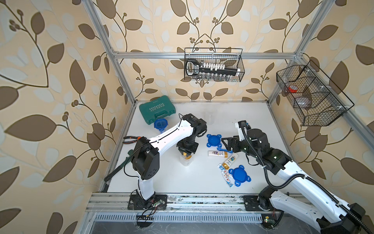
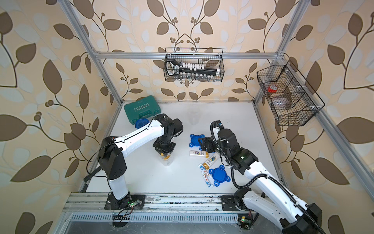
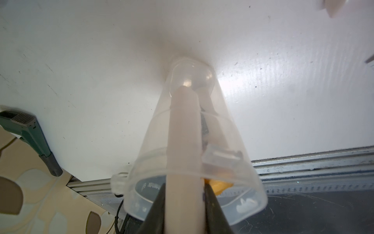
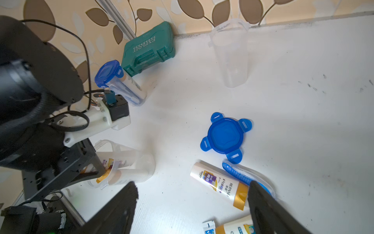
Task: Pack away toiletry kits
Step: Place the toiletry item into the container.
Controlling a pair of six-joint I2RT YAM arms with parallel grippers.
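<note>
Left wrist view: left jaws clench a white gold-capped bottle [image 3: 183,131] inside the clear plastic jar [image 3: 232,125]; bare tabletop [image 3: 81,60] reaches the twelve-o'clock edge. Right jaws gape above a blue toothbrush [image 4: 236,174], three o'clock.

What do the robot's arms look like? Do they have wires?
Both have white shells and black joints. The left arm has thin black wires; the right arm has a thick ribbed black hose. The left gripper and right gripper are black.
</note>
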